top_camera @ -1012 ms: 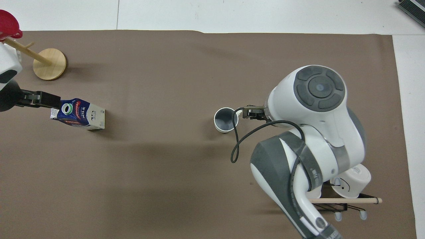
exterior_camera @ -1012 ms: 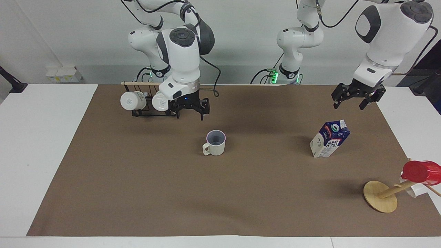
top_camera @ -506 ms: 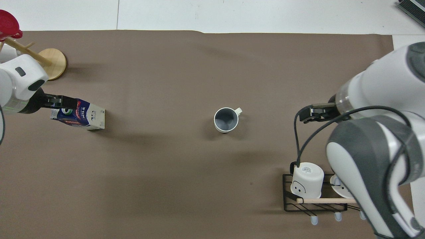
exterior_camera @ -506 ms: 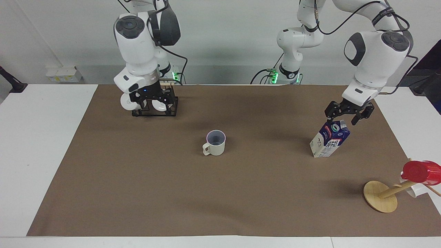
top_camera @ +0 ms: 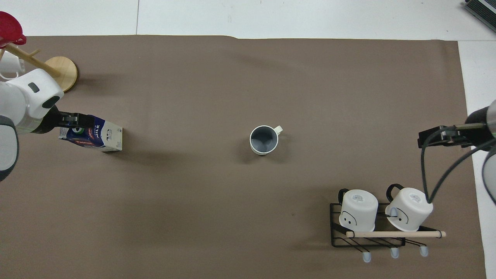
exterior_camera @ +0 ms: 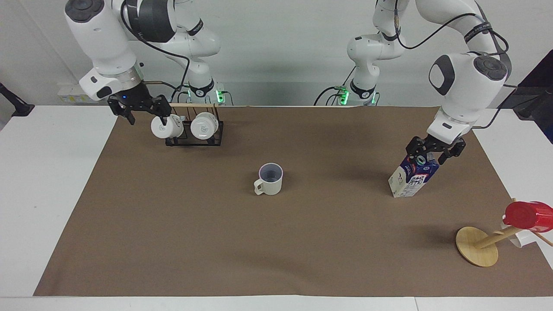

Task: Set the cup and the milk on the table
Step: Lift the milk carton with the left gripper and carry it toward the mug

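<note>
The cream-beige cup [exterior_camera: 270,179] stands upright on the brown mat [exterior_camera: 216,242] of the table [exterior_camera: 39,194], near its middle; it also shows in the overhead view [top_camera: 264,140]. The milk [exterior_camera: 410,180] stands on the mat toward the left arm's end, and shows in the overhead view [top_camera: 101,135]. My left gripper [exterior_camera: 433,154] is open, with its fingers on either side of the carton's top; the overhead view shows it [top_camera: 74,120] there too. My right gripper [exterior_camera: 144,115] is open and empty, in the air beside the mug rack, away from the cup [top_camera: 428,138].
A black wire rack [exterior_camera: 194,137] with two white mugs stands near the robots at the right arm's end [top_camera: 368,238]. A wooden mug tree [exterior_camera: 477,247] carrying a red cup [exterior_camera: 529,215] stands at the left arm's end, farther from the robots than the milk [top_camera: 58,73].
My right gripper has swung from beside the cup up past the rack toward the right arm's end. My left gripper has come down onto the milk's top. Cup and milk have not moved.
</note>
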`<state>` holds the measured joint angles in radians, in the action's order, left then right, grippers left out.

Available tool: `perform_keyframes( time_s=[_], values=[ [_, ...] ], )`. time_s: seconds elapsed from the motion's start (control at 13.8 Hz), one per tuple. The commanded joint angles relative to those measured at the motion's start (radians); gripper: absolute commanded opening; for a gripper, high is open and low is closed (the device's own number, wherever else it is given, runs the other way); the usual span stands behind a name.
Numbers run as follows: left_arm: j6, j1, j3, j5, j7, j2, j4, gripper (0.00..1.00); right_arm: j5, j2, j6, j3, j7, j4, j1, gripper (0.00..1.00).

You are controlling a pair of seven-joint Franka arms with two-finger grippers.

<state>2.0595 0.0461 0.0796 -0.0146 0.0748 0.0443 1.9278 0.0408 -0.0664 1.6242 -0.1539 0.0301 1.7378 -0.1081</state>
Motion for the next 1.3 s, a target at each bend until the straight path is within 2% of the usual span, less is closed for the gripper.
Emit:
perform_keyframes(
  time_s=[0.0,0.22,0.29,0.43,0.51,0.65,0.87,1.01,1.23],
  values=[
    [0.051,0.015,0.008,0.013,0.008,-0.012,0.045,1.00,-0.027,-0.029,-0.006,0.011,0.069,0.005,0.057,1.00],
    [0.044,0.015,0.008,0.013,0.005,-0.009,0.046,1.00,-0.027,-0.024,-0.020,0.013,0.071,-0.081,0.057,1.00],
    [0.034,0.014,0.009,0.013,0.000,-0.011,0.046,0.94,-0.029,-0.024,-0.045,0.014,0.070,-0.119,0.057,1.00],
    [0.028,0.012,0.009,0.013,0.000,-0.011,0.046,0.60,-0.029,-0.024,-0.104,0.017,0.068,-0.188,0.056,1.00],
    [0.028,0.012,0.009,0.013,0.000,-0.011,0.045,0.53,-0.026,-0.026,-0.134,0.022,0.068,-0.213,0.056,1.00],
    [0.027,0.009,0.009,0.013,0.002,-0.009,0.043,0.50,-0.006,-0.027,-0.176,0.027,0.067,-0.241,0.047,1.00],
    [0.022,0.003,0.008,0.013,0.000,-0.017,0.030,0.50,-0.009,-0.055,-0.133,0.030,0.062,-0.193,0.041,1.00],
    [-0.024,-0.005,0.017,0.012,-0.003,-0.027,-0.002,0.50,-0.010,-0.058,-0.132,0.033,0.063,-0.187,0.041,1.00],
    [-0.039,-0.084,0.020,0.004,-0.082,-0.024,-0.036,0.51,-0.004,-0.050,-0.196,0.031,0.067,-0.202,0.042,1.00]
  ],
)
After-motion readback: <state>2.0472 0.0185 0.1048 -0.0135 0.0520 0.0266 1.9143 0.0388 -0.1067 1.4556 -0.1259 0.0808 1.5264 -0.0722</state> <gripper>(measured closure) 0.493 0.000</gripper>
